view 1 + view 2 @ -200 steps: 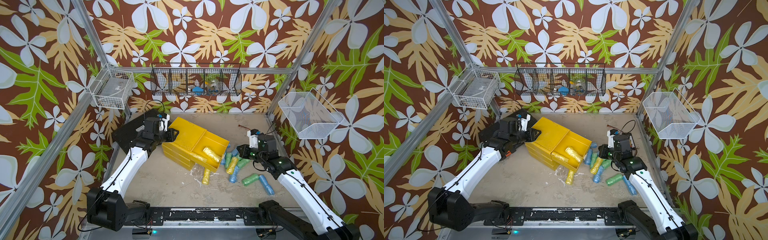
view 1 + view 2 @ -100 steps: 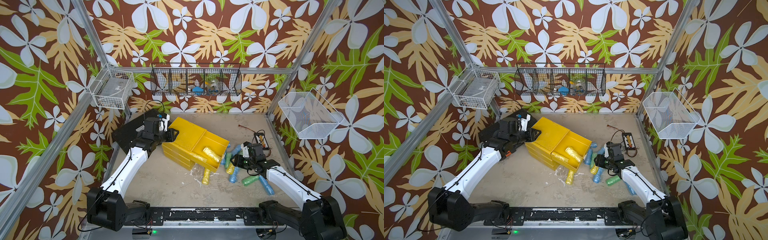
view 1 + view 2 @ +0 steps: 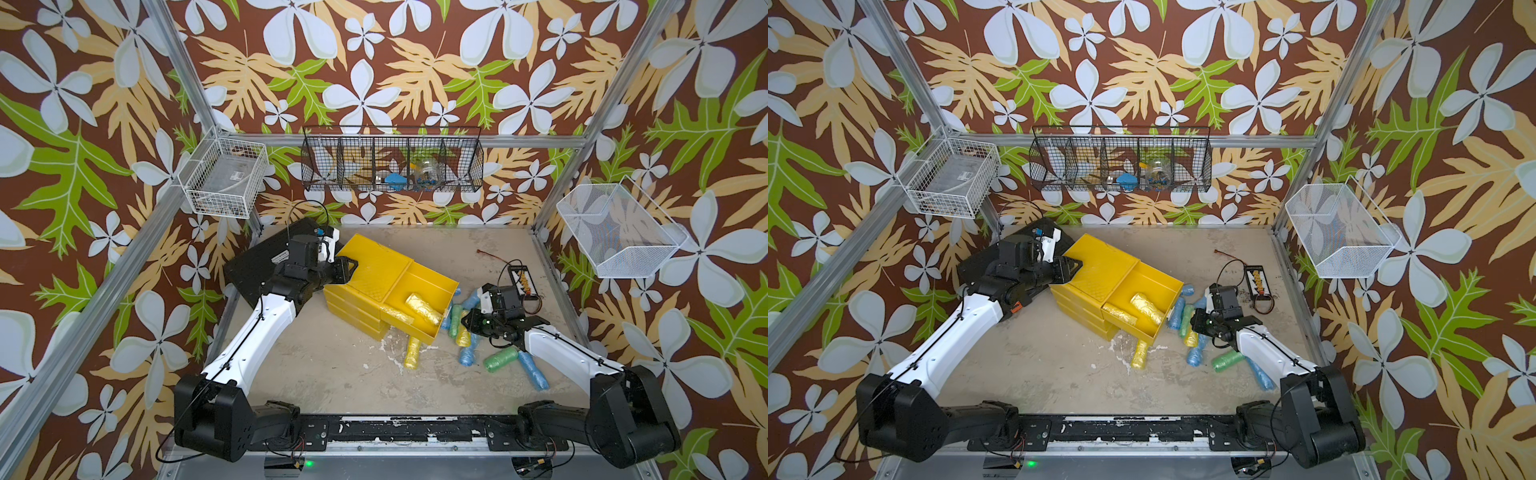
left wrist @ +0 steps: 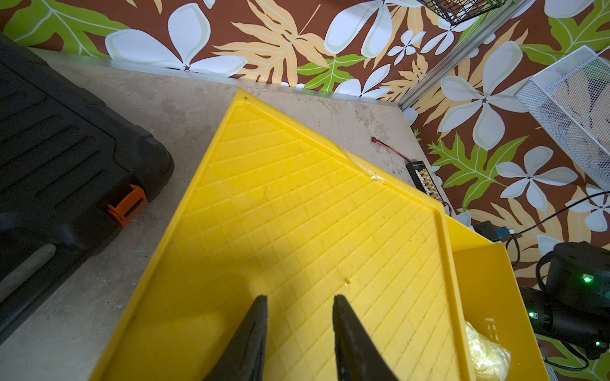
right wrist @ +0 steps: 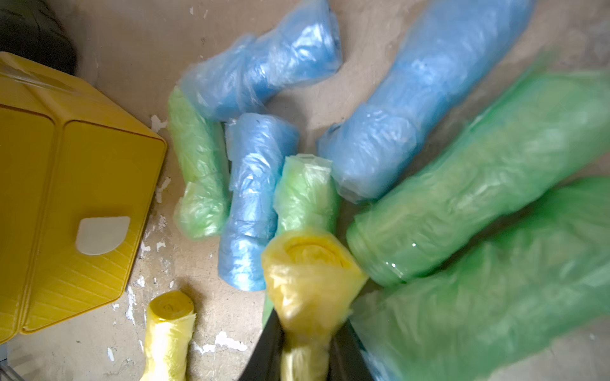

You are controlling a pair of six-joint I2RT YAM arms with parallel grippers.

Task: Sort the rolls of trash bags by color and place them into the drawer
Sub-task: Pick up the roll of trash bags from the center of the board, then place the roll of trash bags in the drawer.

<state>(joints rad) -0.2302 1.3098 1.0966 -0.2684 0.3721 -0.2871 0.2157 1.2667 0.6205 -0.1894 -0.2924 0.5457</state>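
Right gripper [image 5: 307,321] is closing on a yellow roll [image 5: 310,280], with the black fingers [image 5: 269,343] at its sides and the roll's end pointing away from the wrist camera. The roll is still resting on the pile. The pile of loose rolls [image 3: 461,328] sits on the table [image 3: 332,365] just beside the open drawer's front. In the right wrist view it shows blue rolls [image 5: 254,201] and green rolls [image 5: 478,178] packed against each other. One more yellow roll [image 3: 412,353] lies alone on the table in front of the chest. A green roll [image 3: 500,359] and a blue roll [image 3: 532,370] lie nearer the right arm's base. The yellow drawer chest [image 3: 374,266] stands mid-table, turned at an angle. Its top drawer [image 3: 434,282] is pulled out toward the pile, and two yellow rolls [image 3: 424,307] lie inside it side by side. The lower drawers look closed. Left gripper [image 4: 298,298] sits over the chest's gridded top near its back edge. Its fingers [image 4: 257,330] are a narrow gap apart with nothing between them. A black tool case [image 3: 266,257] lies flat behind the left arm, just beside the chest.
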